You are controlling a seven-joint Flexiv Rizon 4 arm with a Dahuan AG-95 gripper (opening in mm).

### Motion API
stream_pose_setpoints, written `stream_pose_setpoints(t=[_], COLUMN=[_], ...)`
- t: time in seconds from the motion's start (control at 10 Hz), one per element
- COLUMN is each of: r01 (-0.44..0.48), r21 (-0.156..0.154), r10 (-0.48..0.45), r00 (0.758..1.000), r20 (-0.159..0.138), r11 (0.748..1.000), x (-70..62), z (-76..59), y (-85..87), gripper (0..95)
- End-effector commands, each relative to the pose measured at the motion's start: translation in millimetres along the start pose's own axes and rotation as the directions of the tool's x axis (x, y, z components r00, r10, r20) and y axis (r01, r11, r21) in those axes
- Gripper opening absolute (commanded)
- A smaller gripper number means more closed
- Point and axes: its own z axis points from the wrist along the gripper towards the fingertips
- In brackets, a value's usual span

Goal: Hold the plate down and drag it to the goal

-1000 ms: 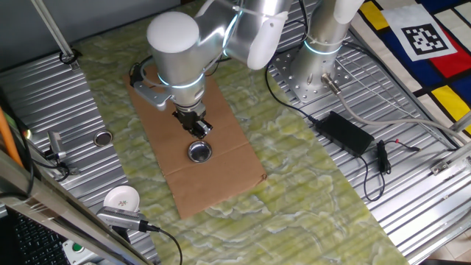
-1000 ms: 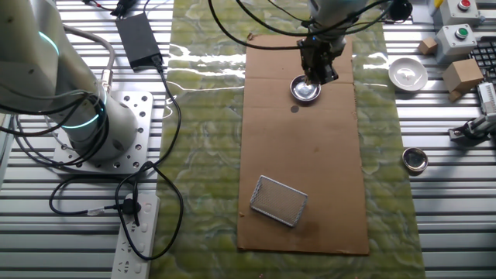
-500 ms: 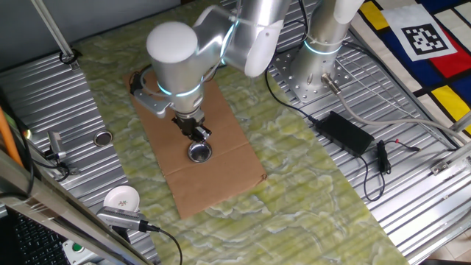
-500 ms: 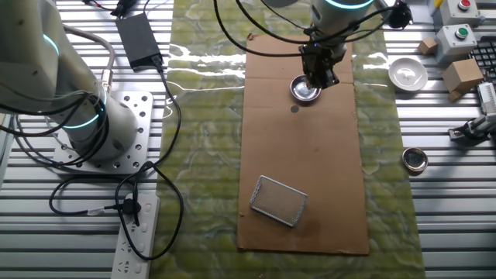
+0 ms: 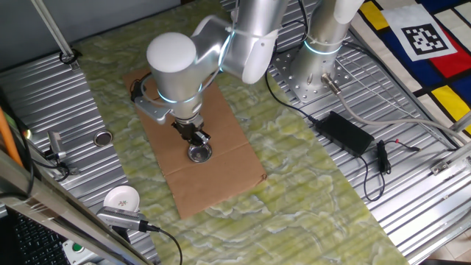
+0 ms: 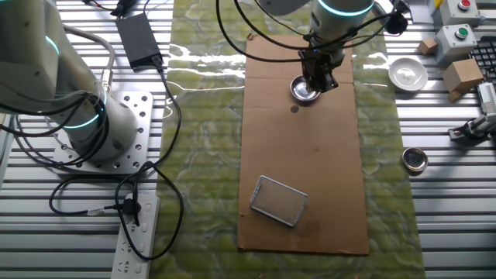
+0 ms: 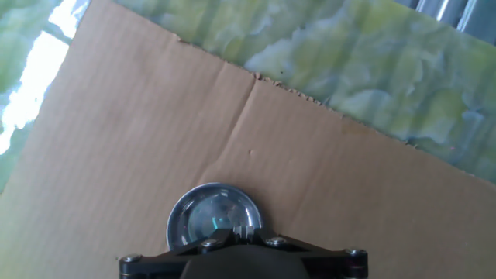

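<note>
1. In the hand view, the dark body of the gripper point(image 7: 242, 260) fills the near bottom edge, and the plate point(image 7: 209, 217) lies directly beyond it, its near rim tucked under the tool so only the far arc and part of the bowl show.
2. The plate is a small round silver dish with a raised rim and a shiny, mirror-like floor that carries a faint greenish glint.
3. It rests on the brown cardboard sheet point(image 7: 139, 132), near a crease that runs away toward the sheet's ragged far edge; past that edge lies the green marbled mat point(image 7: 372, 70).
4. In one fixed view, the gripper point(image 5: 195, 138) hangs over the plate point(image 5: 199, 154), its tip at the dish's far rim; whether it actually presses on the metal cannot be told from here.
5. In the other fixed view, the gripper point(image 6: 318, 76) covers the right part of the plate point(image 6: 304, 90), which sits at the far end of the cardboard sheet point(image 6: 310, 178).
6. The fingers are small and dark in the fixed views, but they are together.
</note>
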Motion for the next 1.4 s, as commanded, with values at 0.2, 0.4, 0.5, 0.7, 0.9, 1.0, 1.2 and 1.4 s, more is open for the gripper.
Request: stream_pose_setpoints(t=[0.2, 0.4, 0.5, 0.7, 0.9, 1.0, 1.2, 1.4], r01=[0.001, 0.004, 0.005, 0.007, 0.005, 0.005, 0.006, 0.016], r21=[0.000, -0.008, -0.009, -0.008, -0.008, -0.007, -0.003, 0.001], r10=[-0.001, -0.004, -0.005, -0.007, -0.005, -0.005, -0.006, -0.016], r00=[1.000, 1.000, 1.000, 1.000, 1.000, 1.000, 1.000, 1.000], r20=[0.000, 0.003, 0.003, 0.004, 0.005, 0.006, 0.005, 0.005], r11=[1.000, 1.000, 1.000, 1.000, 1.000, 1.000, 1.000, 1.000], x=[1.6, 6.2, 7.7, 8.4, 8.2, 8.1, 8.2, 8.9], z=[6.9, 12.6, 13.5, 14.6, 16.9, 18.2, 19.0, 19.2], y=[-1.1, -1.2, -1.0, -0.8, -0.4, -0.3, -0.3, -0.3], gripper=[0.0, 0.0, 0.0, 0.0, 0.0, 0.0, 0.0, 0.0])
